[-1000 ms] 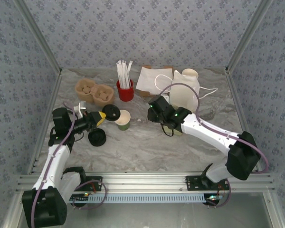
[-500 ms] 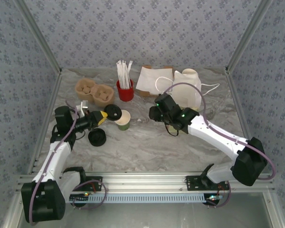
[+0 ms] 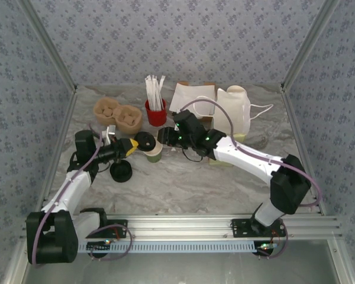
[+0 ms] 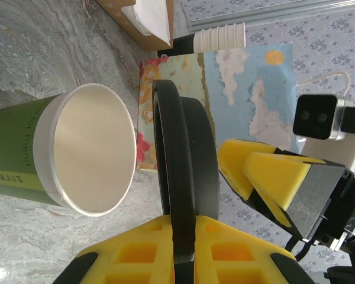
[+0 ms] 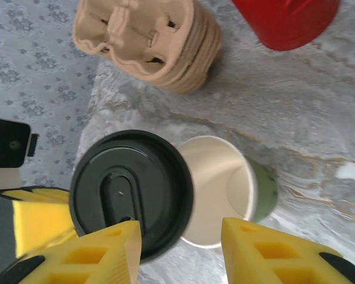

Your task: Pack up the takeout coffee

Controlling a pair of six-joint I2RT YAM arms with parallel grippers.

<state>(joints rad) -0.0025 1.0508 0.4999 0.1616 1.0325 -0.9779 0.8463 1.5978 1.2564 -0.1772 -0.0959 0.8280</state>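
The takeout coffee's green paper cup (image 3: 154,155) stands uncovered on the marble table; its white inside shows in the left wrist view (image 4: 89,157) and the right wrist view (image 5: 222,189). Its black lid (image 3: 145,141) (image 4: 186,171) (image 5: 130,192) is held roughly flat just left of the cup's rim, with my left gripper (image 3: 132,145) (image 4: 186,251) shut on it. My right gripper (image 3: 164,137) (image 5: 180,254) hovers open just right of the cup, its yellow fingers (image 5: 266,257) straddling lid and cup without touching either.
A second black lid (image 3: 120,171) lies near the left arm. Behind stand stacked pulp carriers (image 3: 118,114) (image 5: 148,41), a red cup (image 3: 156,113) (image 5: 284,21) with white sticks, a box of napkins (image 3: 192,97), and the paper bag (image 3: 234,118) (image 4: 242,100) with white cups (image 4: 219,38).
My right arm has swung left from in front of the bag to the cup. My left gripper has carried the lid slightly right, closer to the rim.
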